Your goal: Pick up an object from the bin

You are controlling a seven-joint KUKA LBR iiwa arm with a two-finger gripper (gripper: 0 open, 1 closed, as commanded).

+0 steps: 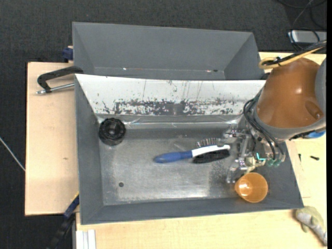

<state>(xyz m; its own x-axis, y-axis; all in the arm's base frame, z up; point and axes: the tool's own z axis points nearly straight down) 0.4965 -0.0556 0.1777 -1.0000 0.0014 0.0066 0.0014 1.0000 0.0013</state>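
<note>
at the near right corner of the bin (181,209) sits an orange cup (252,187), round, mouth facing up toward the camera, tight against the near wall. just behind it, touching or nearly so, is the gripper (239,165), low in the bin under the arm's orange cover (288,97). cannot tell whether the gripper is apart or together, too cluttered there.

left of the gripper lies a brush (193,154): blue handle, white neck, dark bristle head. its long axis runs left-right across the bin floor, rising a little to the right. the head end points at the gripper and the handle end points away left. the head is just beside the gripper, can't tell if touching.

so two things are next to the gripper: the cup on the near side, the brush head on the left. my guess is the cup is the shorter move, a small shift toward the near wall, but the corner walls could get in the way. the brush would need a shift left and a grip across its thin neck.

far left by the back wall is a black round cap (111,130), well apart from the gripper.
</note>
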